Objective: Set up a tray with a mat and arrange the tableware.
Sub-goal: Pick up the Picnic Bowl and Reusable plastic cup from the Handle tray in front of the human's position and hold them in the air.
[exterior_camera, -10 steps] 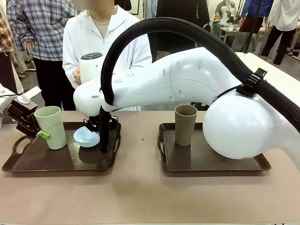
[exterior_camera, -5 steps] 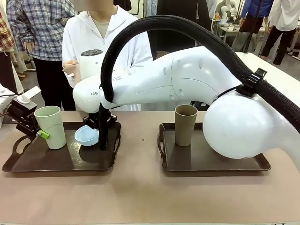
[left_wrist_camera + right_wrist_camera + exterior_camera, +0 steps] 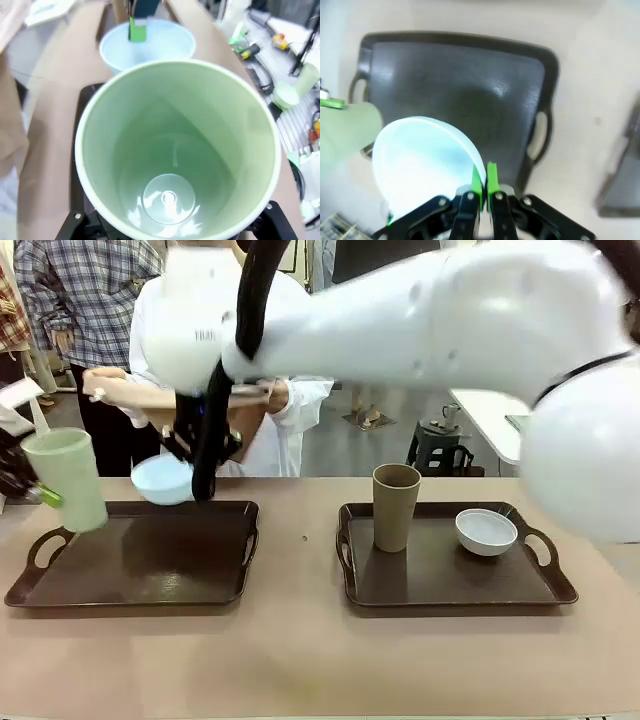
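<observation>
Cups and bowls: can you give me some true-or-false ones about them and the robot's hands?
1. The right gripper pinches the rim of the light blue bowl. True.
2. The white bowl sits on the left tray. False: it sits on the right tray, beside the tan-brown cup.
3. The left gripper holds the pale green cup up in the air. True.
4. The tan-brown cup lies tipped on its side. False: it stands upright.
</observation>
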### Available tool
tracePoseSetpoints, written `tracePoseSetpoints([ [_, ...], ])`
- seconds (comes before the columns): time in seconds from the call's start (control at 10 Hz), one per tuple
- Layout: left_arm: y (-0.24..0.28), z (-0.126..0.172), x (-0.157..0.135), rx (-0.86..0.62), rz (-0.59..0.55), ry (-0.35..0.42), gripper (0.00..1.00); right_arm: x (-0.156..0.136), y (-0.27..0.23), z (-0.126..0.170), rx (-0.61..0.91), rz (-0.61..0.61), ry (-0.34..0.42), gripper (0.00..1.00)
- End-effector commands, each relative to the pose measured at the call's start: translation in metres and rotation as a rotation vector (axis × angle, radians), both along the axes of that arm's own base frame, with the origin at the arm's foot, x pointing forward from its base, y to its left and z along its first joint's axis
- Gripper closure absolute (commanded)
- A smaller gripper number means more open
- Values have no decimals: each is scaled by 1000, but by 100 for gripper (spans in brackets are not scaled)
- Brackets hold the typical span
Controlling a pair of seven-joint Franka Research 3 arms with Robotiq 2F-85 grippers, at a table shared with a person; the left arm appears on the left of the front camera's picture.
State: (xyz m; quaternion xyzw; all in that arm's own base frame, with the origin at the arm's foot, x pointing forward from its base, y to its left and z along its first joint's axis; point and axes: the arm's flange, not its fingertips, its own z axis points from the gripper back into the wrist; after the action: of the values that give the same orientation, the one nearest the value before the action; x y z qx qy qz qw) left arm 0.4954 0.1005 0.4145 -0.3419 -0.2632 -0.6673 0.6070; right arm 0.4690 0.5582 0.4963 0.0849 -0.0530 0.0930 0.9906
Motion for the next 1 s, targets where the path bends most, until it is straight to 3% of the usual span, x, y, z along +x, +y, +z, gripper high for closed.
tracePoseSetpoints([
  [0.0, 2, 54, -36, 45, 1, -22, 26, -32, -21, 32, -15, -12, -8, 100],
  [0.3, 1, 111, -82, 34, 30, -95, 26, -55, -22, 68, -31, -27, -20, 100],
  [0.5, 4, 115, -84, 29, 70, -76, 26, -36, -27, 55, -28, 10, 31, 100],
  [0.6, 7, 124, -81, 36, 25, -105, 26, -52, -21, 76, -25, 7, -25, 100],
  [0.9, 7, 124, -81, 36, 25, -105, 26, -52, -21, 76, -25, 7, -25, 100],
])
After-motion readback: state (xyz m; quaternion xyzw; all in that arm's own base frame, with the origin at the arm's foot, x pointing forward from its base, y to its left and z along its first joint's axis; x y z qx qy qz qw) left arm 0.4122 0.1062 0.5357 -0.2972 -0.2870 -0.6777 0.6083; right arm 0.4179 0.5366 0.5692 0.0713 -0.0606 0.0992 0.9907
